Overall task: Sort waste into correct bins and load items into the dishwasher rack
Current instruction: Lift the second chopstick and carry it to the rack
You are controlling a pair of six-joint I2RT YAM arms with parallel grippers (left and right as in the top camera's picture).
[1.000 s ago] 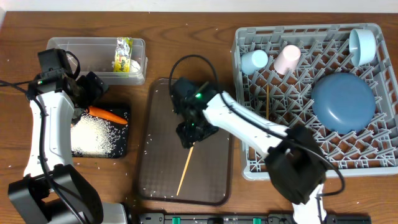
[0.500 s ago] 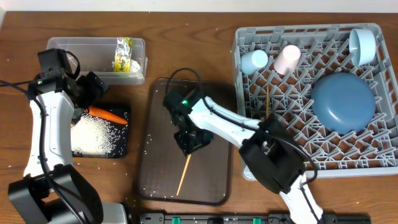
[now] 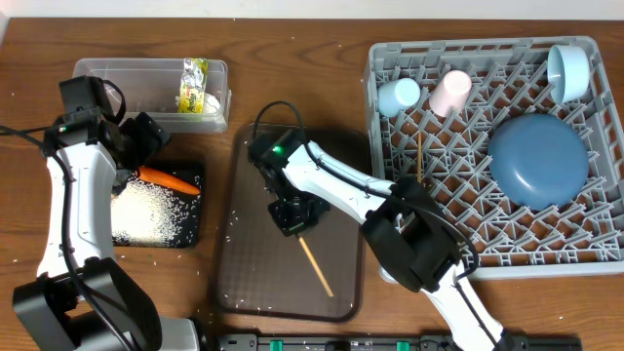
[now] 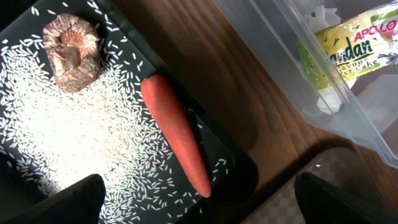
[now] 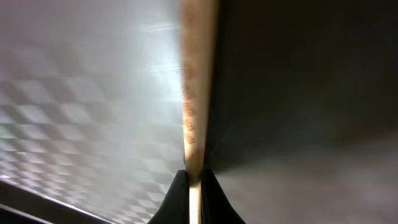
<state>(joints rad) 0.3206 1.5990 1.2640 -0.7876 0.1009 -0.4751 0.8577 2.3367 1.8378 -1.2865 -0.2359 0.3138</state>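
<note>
Loading of the chopstick (image 3: 317,265) is in hand: it is pinched at one end by the right gripper (image 3: 292,214), low on the brown serving tray (image 3: 244,283). A release and regrasp is called for next. The left gripper (image 3: 144,139) is spread wide.

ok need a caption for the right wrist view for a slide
Right gripper shut on a wooden chopstick, over the checkered surface of the brown serving tray.

Soft, even light overhead; in the right wrist view the chopstick (image 5: 198,93) is blurred beside white glare on the serving tray (image 5: 62,124).
</note>
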